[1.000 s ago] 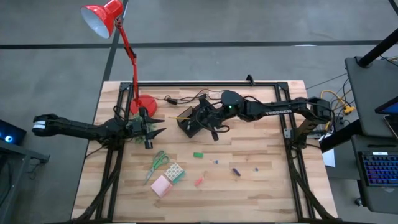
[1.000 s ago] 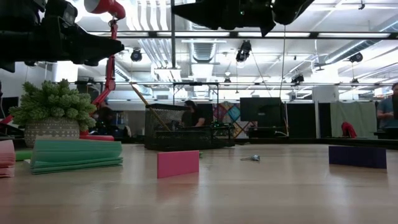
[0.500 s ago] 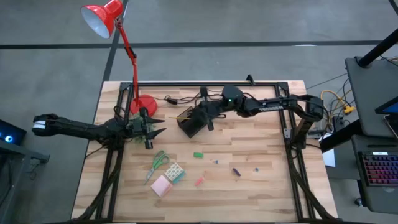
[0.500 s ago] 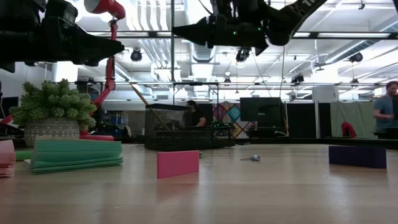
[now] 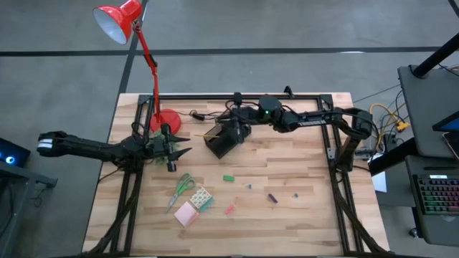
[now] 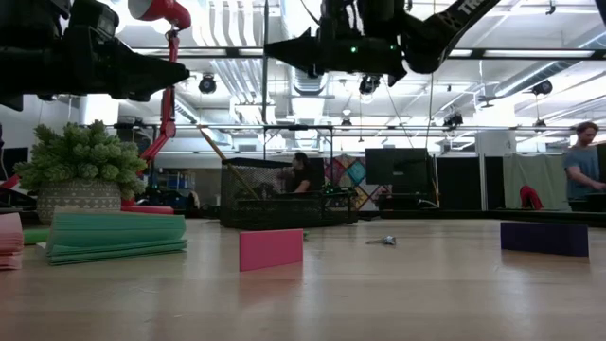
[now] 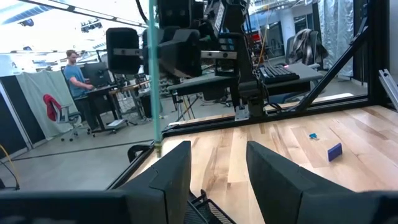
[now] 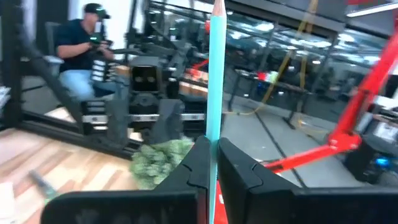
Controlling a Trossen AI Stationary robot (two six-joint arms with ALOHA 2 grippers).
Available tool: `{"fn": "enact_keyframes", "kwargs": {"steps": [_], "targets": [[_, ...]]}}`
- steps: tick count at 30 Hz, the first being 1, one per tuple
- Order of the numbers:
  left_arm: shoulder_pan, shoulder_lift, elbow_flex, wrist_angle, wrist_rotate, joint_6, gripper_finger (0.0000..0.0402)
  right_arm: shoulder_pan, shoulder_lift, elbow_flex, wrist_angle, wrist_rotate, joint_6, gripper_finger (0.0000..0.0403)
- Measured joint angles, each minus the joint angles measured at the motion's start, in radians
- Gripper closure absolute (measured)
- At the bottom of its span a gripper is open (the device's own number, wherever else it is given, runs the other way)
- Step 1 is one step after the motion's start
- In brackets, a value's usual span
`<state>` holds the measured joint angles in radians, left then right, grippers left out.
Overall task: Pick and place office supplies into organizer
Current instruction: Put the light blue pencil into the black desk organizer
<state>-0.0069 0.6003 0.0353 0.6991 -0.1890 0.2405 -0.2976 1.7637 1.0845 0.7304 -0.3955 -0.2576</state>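
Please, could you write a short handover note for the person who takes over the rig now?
Right end effector: shut on teal pencil, held upright above organizer.
Left end effector: open, empty, waits near lamp base.
Done: yellow pencil seems to lean in organizer.
Left: drop teal pencil in; then scissors, patterned block, pink pad and small pieces, all on table.
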Motion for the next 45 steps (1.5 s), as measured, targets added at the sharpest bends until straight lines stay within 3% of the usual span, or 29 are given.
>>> {"fn": "enact_keyframes", "kwargs": {"steps": [10,24,45], "targets": [[0.0,0.0,0.0,0.0,0.0,0.0,0.0259,-0.02,0.146,0.001,0.183,0.015,0.077,0.0392],[0.0,0.002,0.0,0.0,0.0,0.0,0.0259,-0.026,0.237,0.001,0.232,0.013,0.146,0.0392],[0.0,0.001,0.0,0.0,0.0,0.0,0.0259,-0.027,0.317,0.005,0.217,0.031,0.1,0.0392]]}}
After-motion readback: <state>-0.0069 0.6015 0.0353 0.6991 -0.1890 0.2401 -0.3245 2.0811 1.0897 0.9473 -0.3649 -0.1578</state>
